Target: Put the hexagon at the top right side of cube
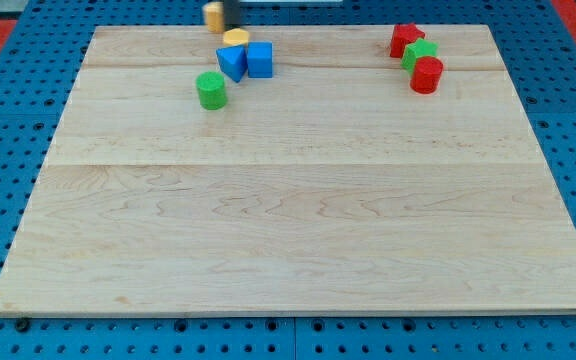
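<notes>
Camera view: yellow hexagon at upper left of frame, touching blue cube on its upper-left. Looks light, rigid, prob slides easy; I'd push its left face.

My tip, a bare rod w/ nothing held, sits just left of it.

Count: 1 yellow, 2 blue, 2 green, 2 red on desk.

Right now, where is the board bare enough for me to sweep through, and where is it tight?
Bare: everything below the green cylinder, and the top strip between the blue cube and the red block. Tight: the yellow block against the blue ones, under my tip, and the red-green cluster.
</notes>
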You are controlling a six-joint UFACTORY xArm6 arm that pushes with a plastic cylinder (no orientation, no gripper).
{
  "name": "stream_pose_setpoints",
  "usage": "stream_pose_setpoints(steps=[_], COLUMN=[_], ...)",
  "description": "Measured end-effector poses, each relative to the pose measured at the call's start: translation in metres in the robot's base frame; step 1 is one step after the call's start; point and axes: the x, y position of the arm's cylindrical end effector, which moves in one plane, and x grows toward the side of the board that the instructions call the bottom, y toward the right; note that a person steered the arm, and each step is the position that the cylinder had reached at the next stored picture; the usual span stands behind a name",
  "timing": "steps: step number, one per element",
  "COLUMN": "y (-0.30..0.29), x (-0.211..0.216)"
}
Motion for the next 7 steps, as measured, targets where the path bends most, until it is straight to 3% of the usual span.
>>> stream_pose_setpoints(steps=[1, 3, 4, 7], y=[-0.071, -0.011, 0.024, 0.028], x=[0.002, 0.055, 0.055, 0.055])
